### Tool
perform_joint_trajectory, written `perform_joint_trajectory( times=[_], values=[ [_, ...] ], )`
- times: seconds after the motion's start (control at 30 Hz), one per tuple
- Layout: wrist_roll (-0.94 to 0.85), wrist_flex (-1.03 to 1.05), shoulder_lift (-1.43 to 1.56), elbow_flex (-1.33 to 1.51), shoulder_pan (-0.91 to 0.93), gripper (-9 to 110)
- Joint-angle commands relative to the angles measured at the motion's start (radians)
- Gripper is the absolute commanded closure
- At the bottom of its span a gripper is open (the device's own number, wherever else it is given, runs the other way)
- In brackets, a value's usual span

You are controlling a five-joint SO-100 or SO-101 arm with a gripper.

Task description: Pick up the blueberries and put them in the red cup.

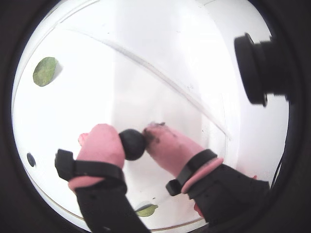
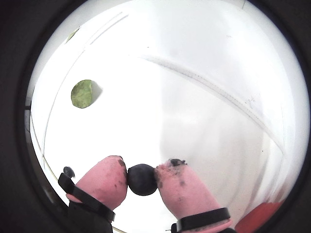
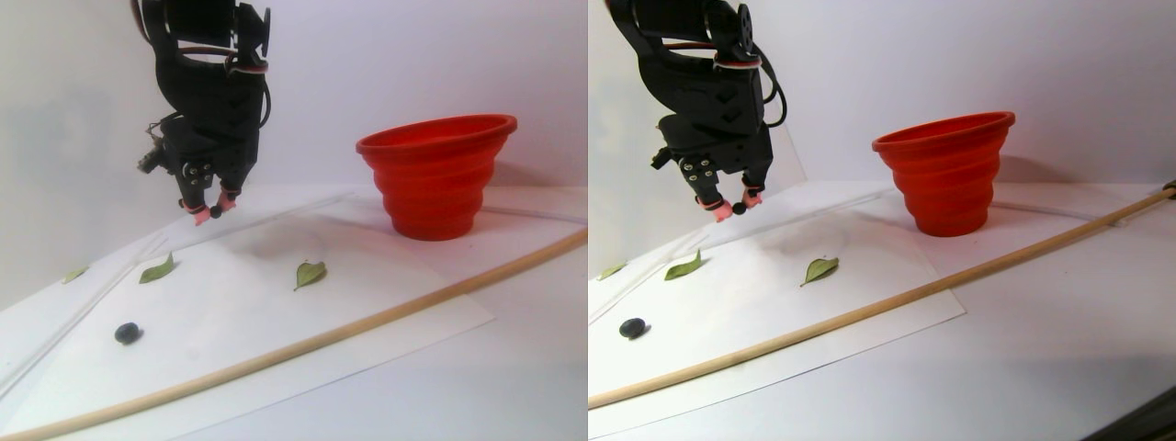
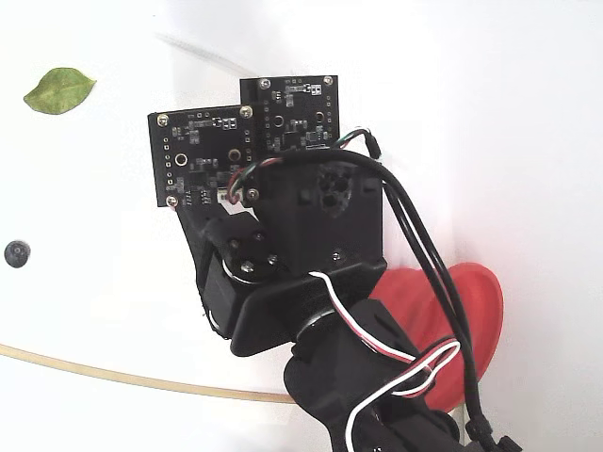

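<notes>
Between pink fingertips (image 2: 109,177) — tool (image 2: 142,178) pinches blueberry (image 2: 142,179).

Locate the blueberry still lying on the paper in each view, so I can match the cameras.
A wrist view: loose blueberry at the far left edge, left of the tool.
Another wrist view: not clearly in it; only the held blueberry shows.
Stereo pair view: lower left on the paper in both halves.
Fixed view: far left edge.
Shared landmark: the wooden stick, also in the fixed view.

Two blueberries (image 3: 128,333) (one gripped (image 3: 215,212)) — three leaves (image 3: 310,273), one red cup (image 3: 435,175).
</notes>
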Motion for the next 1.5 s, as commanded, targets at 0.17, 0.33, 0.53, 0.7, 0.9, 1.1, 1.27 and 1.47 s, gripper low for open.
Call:
perform_joint_trajectory(
  times=[0.17, 0.33, 0.53, 0.7, 0.9, 1.1, 1.27, 1.47],
  values=[
    [0.014, 0.061, 0.222, 0.041, 0.012, 91],
    [0.015, 0.08, 0.279, 0.083, 0.037, 91],
    [0.028, 0.152, 0.356, 0.1, 0.069, 91],
    [0.032, 0.218, 0.445, 0.132, 0.089, 91],
    [0.029, 0.262, 0.509, 0.156, 0.112, 91],
    [0.043, 0.354, 0.606, 0.17, 0.141, 91],
    [0.052, 0.402, 0.666, 0.189, 0.158, 91],
    [0.057, 0.439, 0.718, 0.207, 0.187, 91]
  ],
)
